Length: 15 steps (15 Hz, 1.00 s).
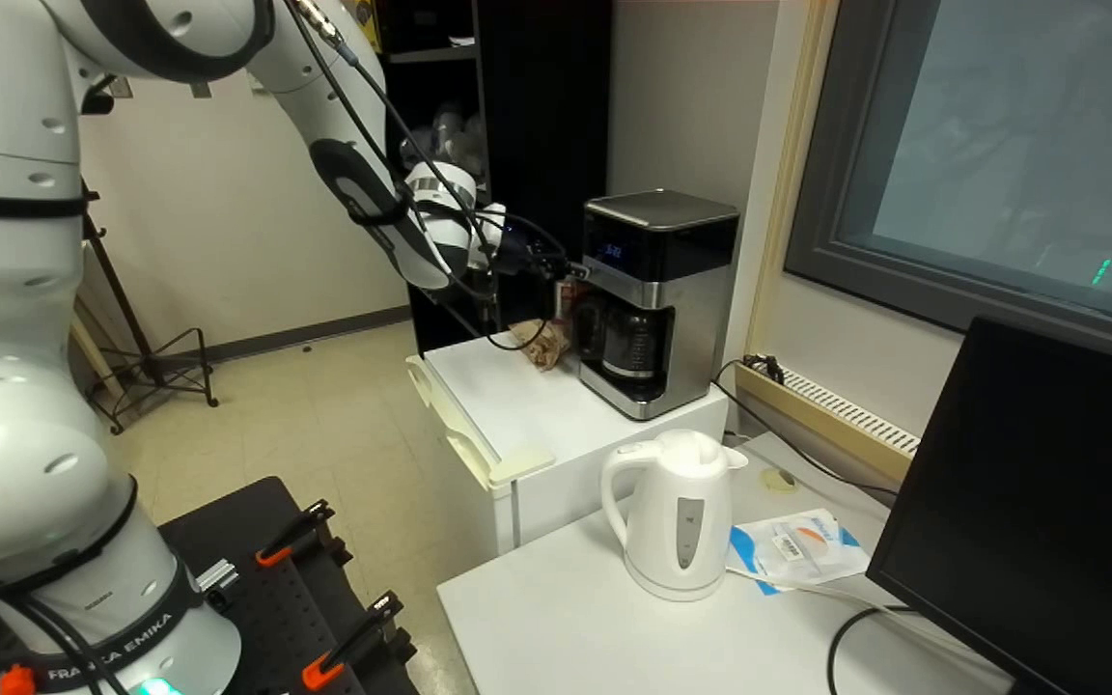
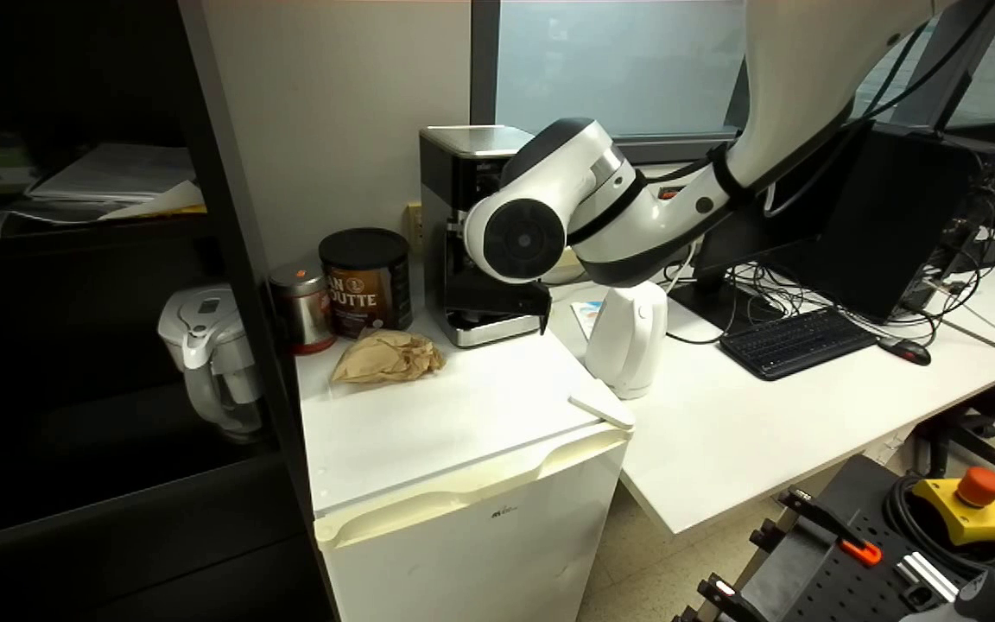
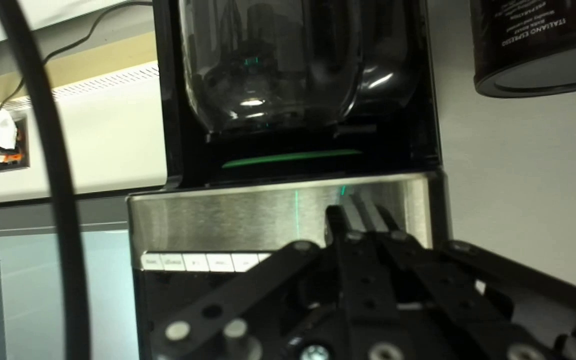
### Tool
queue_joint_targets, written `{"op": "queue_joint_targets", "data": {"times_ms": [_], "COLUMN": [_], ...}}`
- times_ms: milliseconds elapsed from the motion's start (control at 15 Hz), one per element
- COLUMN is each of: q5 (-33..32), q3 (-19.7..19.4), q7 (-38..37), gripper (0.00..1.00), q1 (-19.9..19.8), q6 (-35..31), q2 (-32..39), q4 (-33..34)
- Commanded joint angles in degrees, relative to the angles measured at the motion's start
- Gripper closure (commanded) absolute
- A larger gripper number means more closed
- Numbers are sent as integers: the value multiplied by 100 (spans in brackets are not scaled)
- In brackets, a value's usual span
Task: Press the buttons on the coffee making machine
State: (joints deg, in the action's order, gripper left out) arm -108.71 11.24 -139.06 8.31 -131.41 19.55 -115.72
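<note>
While my tool (image 3: 362,220) held its fingers (image 3: 337,227) drawn tight together, the coffee making machine (image 1: 701,328) stood directly in front of them, the tips facing the steel band (image 3: 228,220) across its front; whether they touched it, I could not tell. In the wrist view, the row of white buttons (image 3: 196,262) lay left of the fingertips and ran partly behind my tool. The dark glass carafe (image 1: 631,346) sat inside the machine, which stood on a small white fridge (image 2: 463,561), near a crumpled paper bag (image 2: 389,356). Farther out, the white kettle (image 1: 662,531) stood upright on the bench (image 1: 537,627).
</note>
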Motion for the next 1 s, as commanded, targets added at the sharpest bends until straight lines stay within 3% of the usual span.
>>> {"op": "queue_joint_targets", "data": {"times_ms": [0, 933], "q5": [127, -188], "q3": [-10, 172], "q7": [229, -302], "gripper": [100, 100], "q1": [-5, 39], "q6": [36, -411], "q2": [131, -1281], "q4": [217, -1228]}}
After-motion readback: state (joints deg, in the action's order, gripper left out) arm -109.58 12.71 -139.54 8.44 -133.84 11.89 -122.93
